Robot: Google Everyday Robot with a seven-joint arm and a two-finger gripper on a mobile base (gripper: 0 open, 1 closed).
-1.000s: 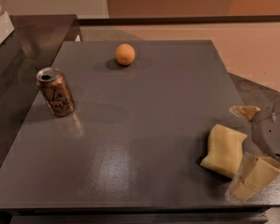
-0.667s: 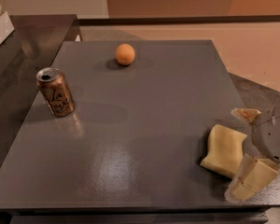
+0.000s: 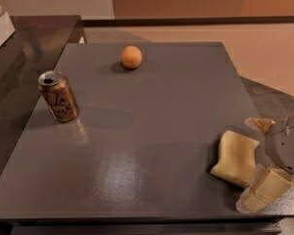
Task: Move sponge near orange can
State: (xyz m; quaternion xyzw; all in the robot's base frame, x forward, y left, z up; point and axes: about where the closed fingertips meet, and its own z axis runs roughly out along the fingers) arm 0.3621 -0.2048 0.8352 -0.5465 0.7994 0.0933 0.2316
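The pale yellow sponge [image 3: 234, 157] lies flat near the table's front right corner. My gripper [image 3: 249, 163] comes in from the right edge, open, with one finger [image 3: 259, 125] just behind the sponge and the other finger [image 3: 264, 190] at its front right edge. The sponge lies partly between them, resting on the table. The orange can [image 3: 59, 96] stands upright at the table's left side, far from the sponge, with its top open.
A round orange fruit [image 3: 131, 57] sits at the back centre of the grey table [image 3: 147, 131]. A dark counter [image 3: 19, 48] adjoins on the left. The table's front edge runs just below the gripper.
The gripper has edged slightly down and left around the sponge. The sponge, can and fruit have not moved.
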